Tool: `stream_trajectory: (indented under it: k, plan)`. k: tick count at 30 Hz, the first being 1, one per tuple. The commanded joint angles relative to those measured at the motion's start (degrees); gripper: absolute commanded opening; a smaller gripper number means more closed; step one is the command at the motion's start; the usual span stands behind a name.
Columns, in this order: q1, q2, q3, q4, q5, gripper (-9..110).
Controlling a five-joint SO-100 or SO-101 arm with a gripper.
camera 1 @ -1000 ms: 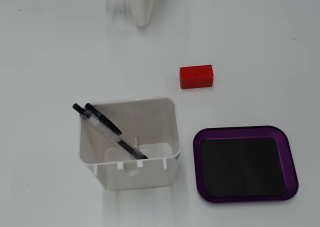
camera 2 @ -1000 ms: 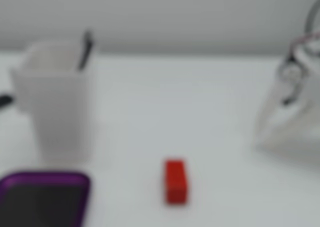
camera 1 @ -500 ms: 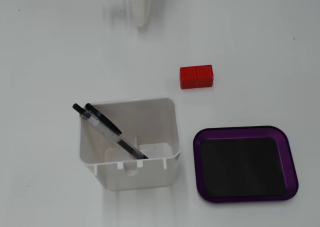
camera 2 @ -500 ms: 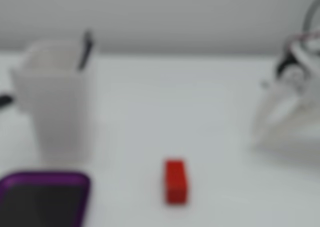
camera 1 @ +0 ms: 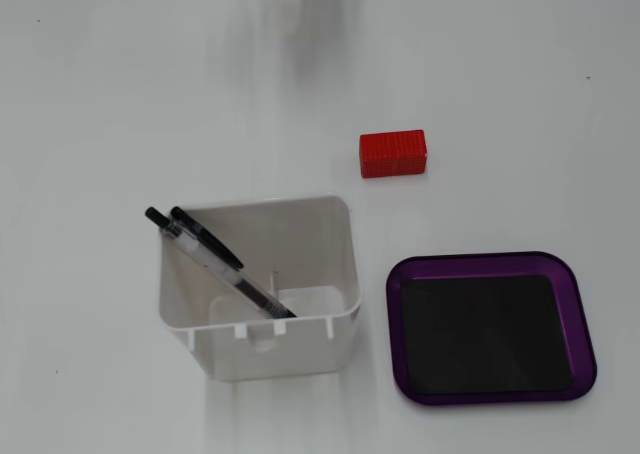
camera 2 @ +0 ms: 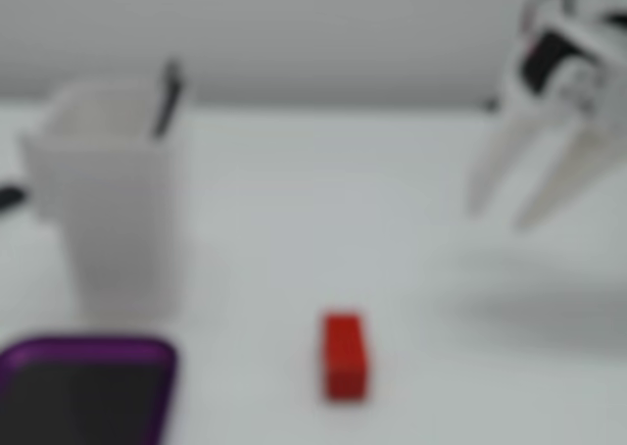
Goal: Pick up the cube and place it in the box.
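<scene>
White bin: a deep white plastic bin (camera 1: 262, 294) with rounded corners and smooth tapering walls sits left of centre in the top-down fixed view; in the blurred side-on fixed view it (camera 2: 106, 195) stands at the left.
Bin contents: one black-and-clear pen leans inside it, tip down toward the bin floor, cap over the upper left rim.
Purple box: a shallow square purple tray (camera 1: 490, 328) with rounded corners and a glossy rim lies at lower right, just beside the bin; the side-on view shows it (camera 2: 86, 386) at the lower left corner.
Box contents: only its flat black floor shows.
Red cube: a small bright red oblong block (camera 1: 394, 153) with finely ribbed faces lies on the plain white table (camera 1: 520, 94), right of centre in the upper half, apart from bin and box; in the side-on view it (camera 2: 345, 355) is at lower centre.
Gripper: the white two-finger claw (camera 2: 505, 215) hangs at the upper right of the side-on view, fingers spread and holding nothing, well apart from the cube.
</scene>
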Motion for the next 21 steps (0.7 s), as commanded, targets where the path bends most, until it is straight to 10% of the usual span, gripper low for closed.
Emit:
stream_trajectory:
  k: [1, 21]
  plan:
    - [-4.1, -21.2, -18.5, 1.8, 3.0, 15]
    - [-8.2, -55.0, -47.0, -1.2, 14.2, 16]
